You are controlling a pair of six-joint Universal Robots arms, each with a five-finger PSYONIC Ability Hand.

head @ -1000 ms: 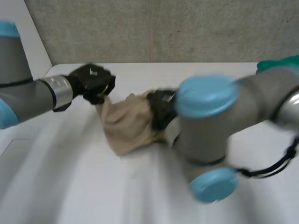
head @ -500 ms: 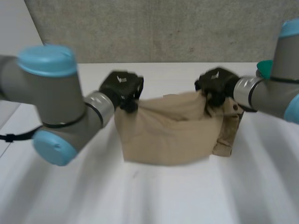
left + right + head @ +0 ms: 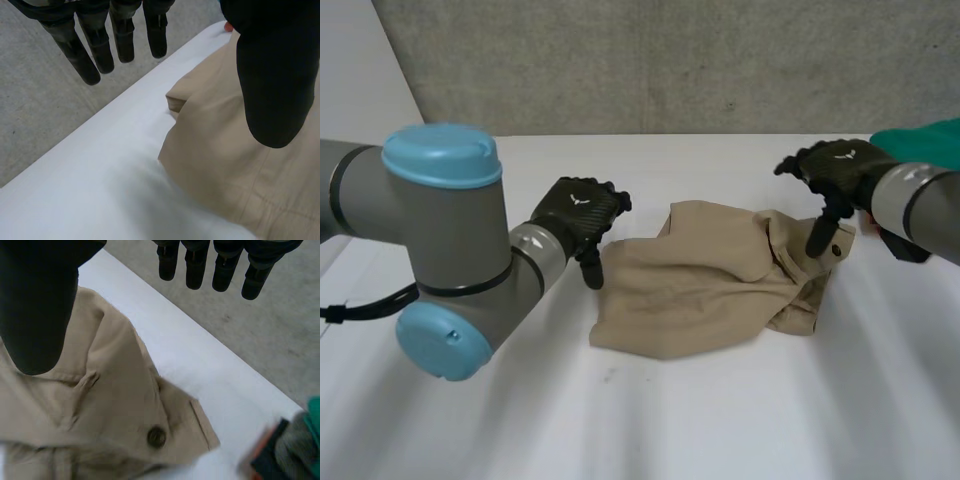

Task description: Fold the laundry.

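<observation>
Left hand: my left hand (image 3: 582, 215) is left of centre in the head view, fingers straight and apart from the thumb. It holds nothing and hangs just beside the garment's left edge.
Right hand: my right hand (image 3: 835, 178) is at the upper right with its fingers extended and pointing left, only the thumb pointing down, gripping nothing. It is over the garment's right end, and I cannot tell whether it touches.
Laundry: the beige garment (image 3: 705, 275) lies rumpled at centre frame on the white table (image 3: 650, 430), between my hands.
Wrist detail: a dark button (image 3: 156, 436) sits on the waistband near my right thumb.
Head detail: a green item (image 3: 925, 140) is at the right edge.
Edges: the table's far edge meets the grey wall (image 3: 650, 70).
Room: the tabletop runs across the lower frame.
</observation>
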